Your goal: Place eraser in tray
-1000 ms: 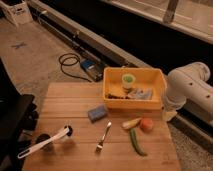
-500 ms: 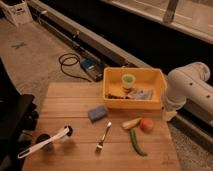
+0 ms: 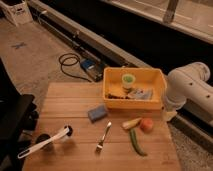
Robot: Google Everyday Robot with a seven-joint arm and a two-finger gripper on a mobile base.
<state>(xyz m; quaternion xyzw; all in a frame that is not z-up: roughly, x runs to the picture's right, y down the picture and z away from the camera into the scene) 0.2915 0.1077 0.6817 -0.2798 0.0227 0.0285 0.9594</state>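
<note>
"Yellow plastic tray: position and load?"

"It stands on the far right part of the wooden table, next to the white arm. It holds a green cup and flat packets. The back-left corner looks free, so that is the likely drop zone."

"Eraser?"

"The grey-blue eraser lies flat on the table, just beside the tray's near wall at its left end. Whether the two touch cannot be told. It is not yet placed."

"Gripper?"

"An arm link shows, right of the tray, but whether the gripper itself is in view, and whether it is released or clenched, cannot be told. Judgement: the arm sits aside, leaving the table unobstructed. A fork lies near the eraser, so approach from above."
</note>
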